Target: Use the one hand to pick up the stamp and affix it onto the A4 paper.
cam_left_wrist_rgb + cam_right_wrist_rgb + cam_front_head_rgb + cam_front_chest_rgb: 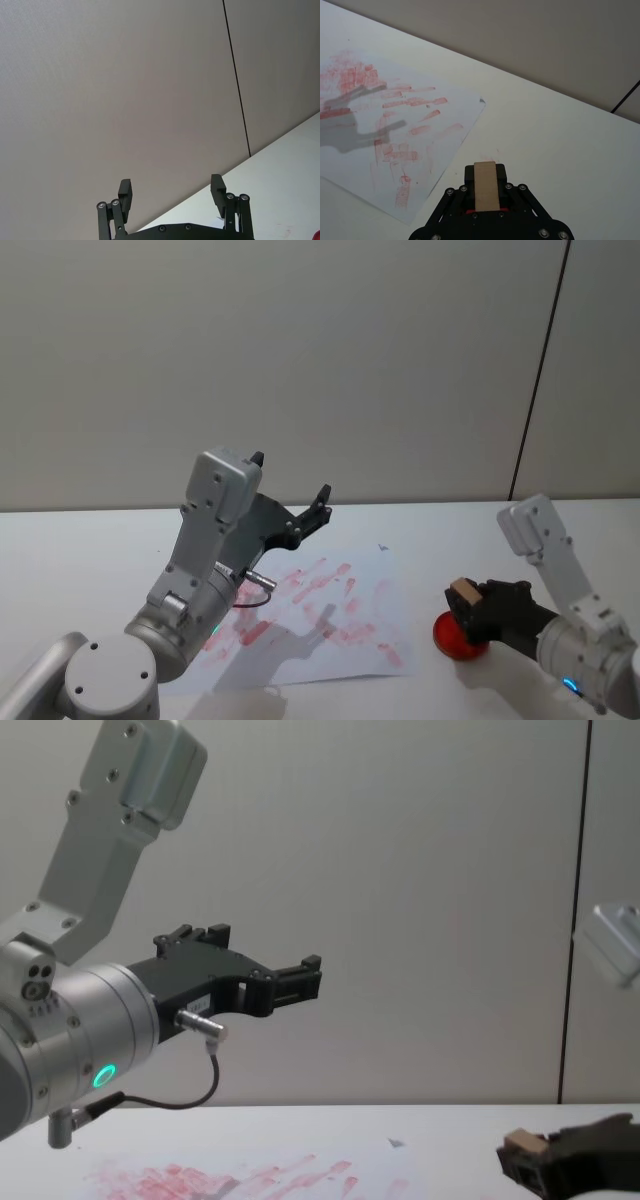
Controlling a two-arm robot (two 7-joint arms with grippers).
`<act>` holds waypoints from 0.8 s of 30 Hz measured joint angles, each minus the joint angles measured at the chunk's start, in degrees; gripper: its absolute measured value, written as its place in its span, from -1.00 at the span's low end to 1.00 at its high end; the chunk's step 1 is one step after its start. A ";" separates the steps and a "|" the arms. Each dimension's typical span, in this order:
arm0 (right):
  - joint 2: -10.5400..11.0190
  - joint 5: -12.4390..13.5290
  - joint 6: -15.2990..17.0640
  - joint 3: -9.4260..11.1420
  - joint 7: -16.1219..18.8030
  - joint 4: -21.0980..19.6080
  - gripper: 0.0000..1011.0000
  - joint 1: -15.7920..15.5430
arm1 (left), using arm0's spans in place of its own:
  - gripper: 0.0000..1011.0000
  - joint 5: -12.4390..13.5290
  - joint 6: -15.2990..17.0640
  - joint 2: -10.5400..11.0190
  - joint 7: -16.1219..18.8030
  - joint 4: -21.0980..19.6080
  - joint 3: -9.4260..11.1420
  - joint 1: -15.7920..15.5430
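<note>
A: Item one, the right gripper. Condition?

B: Black two-finger unit on a wrist with a blue ring, low over the table. Fingers clamped on the stamp, a light-brown wooden block that sits between the fingertips and stands out past them. In the right wrist view the stamp fills the gap between the fingers, with a trace of red under it.

A: What lies below that gripper?

B: A round red ink pad, directly beneath the fingertips. Contact between stamp and pad cannot be told.

A: Item two, the A4 paper?

B: White sheet, smeared with red-pink prints, flat on the table to the left of the right gripper, apart from it. Its nearest corner lies ahead of the fingertips in the right wrist view.

A: Item three, the left gripper?

B: Left gripper, green ring on its wrist, raised high above the paper. Fingers spread wide, nothing between them.
</note>
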 joint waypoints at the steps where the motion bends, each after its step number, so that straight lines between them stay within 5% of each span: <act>1: 0.11 -0.15 -0.17 0.00 0.01 0.16 -0.56 -0.08 | 0.98 0.00 0.00 0.00 0.00 0.00 0.00 0.00; 24: 0.05 -2.78 -3.75 -0.91 0.85 4.92 -0.48 -0.33 | 0.98 0.00 0.00 0.00 -0.01 0.00 0.00 0.00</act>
